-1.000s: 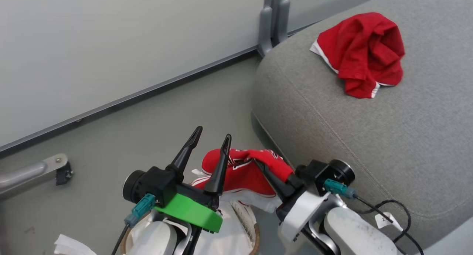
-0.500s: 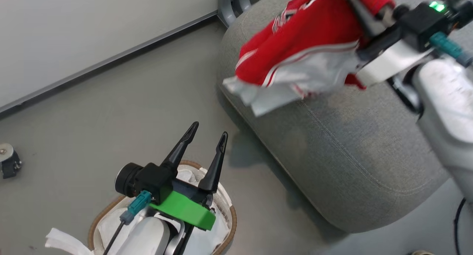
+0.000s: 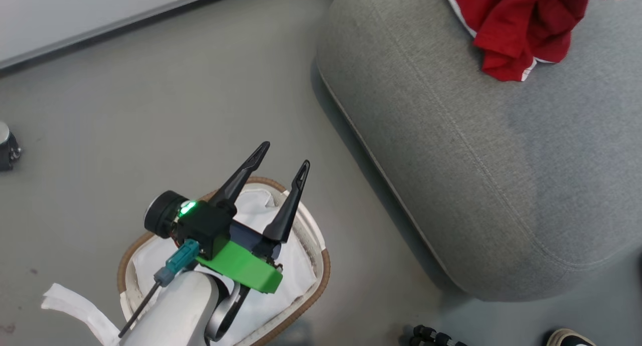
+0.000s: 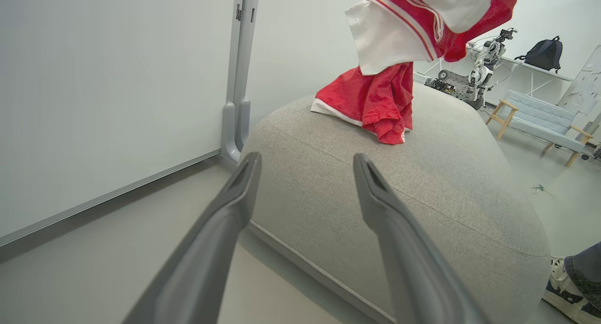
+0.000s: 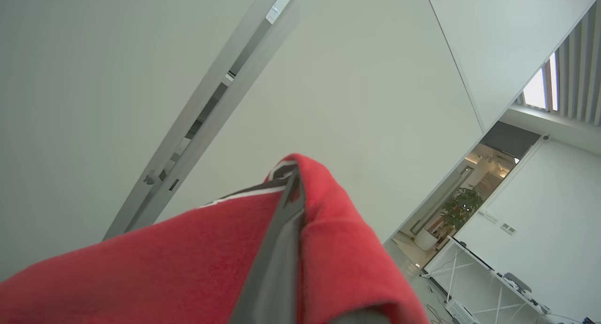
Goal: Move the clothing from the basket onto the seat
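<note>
My right gripper (image 5: 293,181) is shut on a red garment (image 5: 188,258) with a black, white-edged mark, and the cloth is draped over its fingers. The left wrist view shows that garment (image 4: 413,28) hanging in the air above the grey seat (image 4: 422,183). The other red garment (image 3: 521,35), with white trim, lies crumpled on the seat (image 3: 476,160). My left gripper (image 3: 286,154) is open and holds nothing, above the basket (image 3: 323,266). The basket holds a white liner sheet (image 3: 296,266).
A person's shoe (image 3: 567,337) is on the floor by the seat's near corner, also seen as the shoe (image 4: 563,286). A wall panel with a grey post (image 4: 237,103) runs behind the seat. A dark caster (image 3: 6,150) stands on the floor at far left.
The right gripper has lifted the red garment out of the basket, up and over the seat, leaving the head view. The head camera has shifted. The left gripper stays open above the basket.
</note>
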